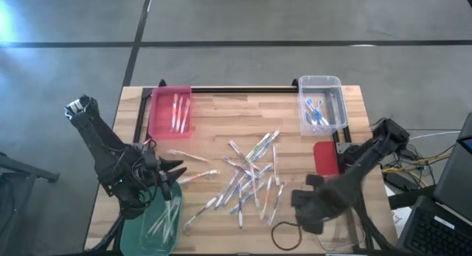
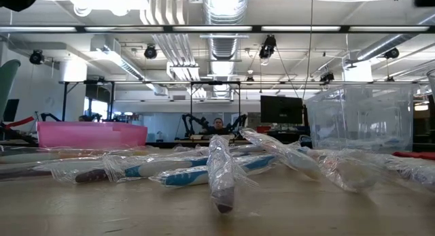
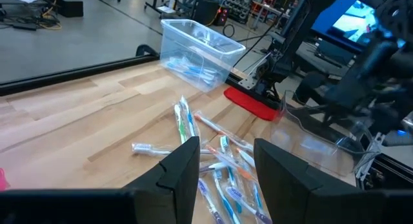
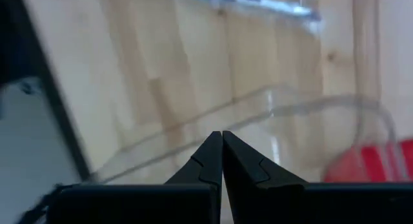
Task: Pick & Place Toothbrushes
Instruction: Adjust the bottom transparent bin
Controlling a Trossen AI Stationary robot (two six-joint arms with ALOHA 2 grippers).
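Bins at table corners — toothbrushes (image 1: 251, 178) crowd centre.

On the pale wooden worktop (image 1: 221, 116), a heap of thin plastic toothbrushes (image 1: 251, 178) is lying in the middle. A pink rectangular bin (image 1: 170, 111) is sitting at the far left corner and a clear rectangular bin (image 1: 322, 105) at the far right corner, each holding a few toothbrushes. A green rectangular bin (image 1: 155, 223) is resting at the near left corner, also holding some. A flat red piece (image 1: 324, 157) is lying at the right edge, nearer than the clear bin.
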